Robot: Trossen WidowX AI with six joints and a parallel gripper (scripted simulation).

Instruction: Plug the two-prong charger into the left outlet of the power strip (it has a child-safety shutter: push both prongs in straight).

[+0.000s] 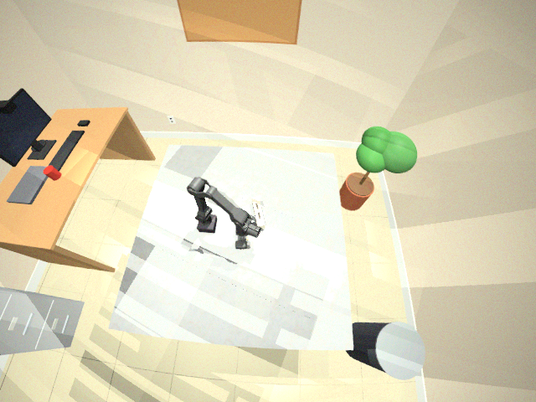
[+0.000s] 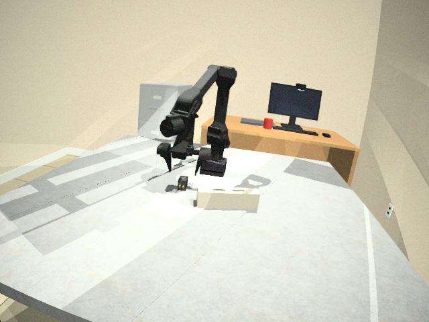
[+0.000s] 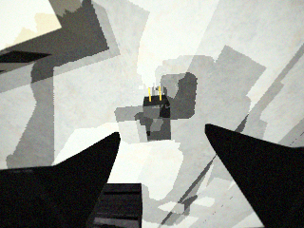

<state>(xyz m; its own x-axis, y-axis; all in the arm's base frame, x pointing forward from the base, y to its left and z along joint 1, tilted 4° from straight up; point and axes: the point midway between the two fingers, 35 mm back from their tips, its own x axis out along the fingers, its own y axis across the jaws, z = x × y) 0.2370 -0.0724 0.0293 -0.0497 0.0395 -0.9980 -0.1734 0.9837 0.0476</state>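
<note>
1. The charger (image 2: pixel 182 182) sits on the worktop (image 2: pixel 242 263), a small dark block with two yellow prongs (image 3: pixel 155 93). In the wrist view it lies centred between the end effector's fingers but below them, untouched.
2. The strip (image 2: pixel 228 199), a pale block with slots along its top face, lies just beside the charger, apart from it. Which slot is the left outlet cannot be settled from these views; the shutter is too small to make out.
3. The end effector (image 2: pixel 183 165) hangs above the charger, fingertips pointing down, jaws spread wide and holding nothing.
4. The arm (image 2: pixel 204 104) reaches from its base (image 2: pixel 212 166), which stands on the worktop behind both items.
5. Progress, as judged: early. The end effector appears lined up over the charger for a grasp. Nothing is gripped and nothing is plugged.
6. Outstanding: descend, close on the charger body, lift, turn the prongs toward the outlet, and press both in straight together.
7. Risk, as judged: a skewed grip would tilt the prongs and the shutter would likely block entry.
</note>
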